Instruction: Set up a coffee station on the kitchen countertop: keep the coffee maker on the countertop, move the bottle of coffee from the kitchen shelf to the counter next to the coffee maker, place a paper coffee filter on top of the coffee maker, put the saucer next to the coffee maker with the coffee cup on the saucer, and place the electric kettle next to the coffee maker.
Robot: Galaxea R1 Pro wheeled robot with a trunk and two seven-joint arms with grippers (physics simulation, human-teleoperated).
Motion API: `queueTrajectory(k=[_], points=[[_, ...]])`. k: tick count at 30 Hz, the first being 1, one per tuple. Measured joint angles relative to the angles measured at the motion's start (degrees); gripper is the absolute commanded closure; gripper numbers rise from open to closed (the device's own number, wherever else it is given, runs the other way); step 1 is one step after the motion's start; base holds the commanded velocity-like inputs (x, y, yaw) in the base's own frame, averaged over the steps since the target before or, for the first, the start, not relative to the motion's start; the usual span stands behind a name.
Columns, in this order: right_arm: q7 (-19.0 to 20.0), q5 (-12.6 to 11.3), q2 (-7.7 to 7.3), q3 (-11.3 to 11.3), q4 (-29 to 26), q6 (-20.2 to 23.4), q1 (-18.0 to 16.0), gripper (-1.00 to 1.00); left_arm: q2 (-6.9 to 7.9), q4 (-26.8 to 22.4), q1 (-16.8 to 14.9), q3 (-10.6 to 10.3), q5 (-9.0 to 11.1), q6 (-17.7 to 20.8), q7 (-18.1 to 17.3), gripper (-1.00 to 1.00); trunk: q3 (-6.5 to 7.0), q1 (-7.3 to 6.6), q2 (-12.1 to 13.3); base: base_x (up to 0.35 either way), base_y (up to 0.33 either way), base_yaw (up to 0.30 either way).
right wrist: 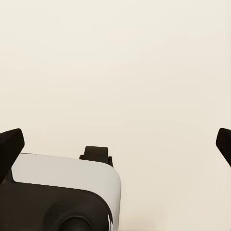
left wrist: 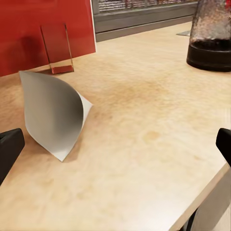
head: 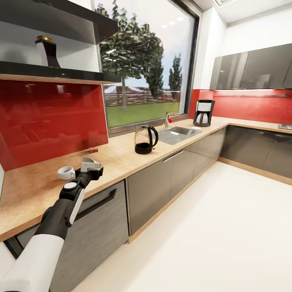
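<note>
On the long wooden surface I count one coffee cup, one paper coffee filter, one electric kettle and one coffee maker. The cup stands near my end of the surface, just beside my left pincer. The filter lies on its side on the wood close in front of that pincer, its open mouth turned toward the pincer, with a small clear red stand behind it against the red backsplash. The kettle stands farther along, near the window and short of the steel sink. The coffee maker stands well beyond the sink, in the far corner of the surface under the grey wall cabinets. One dark bottle-like object stands on the kitchen shelf above the backsplash; I cannot make out what it is.

My left arm reaches forward and up from the lower left, forearm stretched over the surface's front edge, with the pincer low above the wood. Its fingers are spread wide, holding nothing. My right pincer points down at the pale floor, above part of my own base, its fingers likewise spread and holding nothing.
</note>
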Motion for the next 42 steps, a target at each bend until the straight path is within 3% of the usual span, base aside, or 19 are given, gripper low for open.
queueTrajectory(k=[23, 42], points=[[0.0, 0.0, 0.00, 0.0, 0.0, 0.0, 0.0, -1.00, -0.02, 0.3, 0.0, 0.2, 0.0, -0.2, -0.1, -1.00, 0.00, -0.01, 0.0, 0.116, 0.000, 0.000], [0.0, 0.0, 0.00, 0.0, 0.0, 0.0, 0.0, -1.00, 0.00, 2.7, 0.0, 0.2, 0.1, -0.3, 0.0, -1.00, 0.00, 0.01, 0.0, 0.009, 0.000, 0.000]])
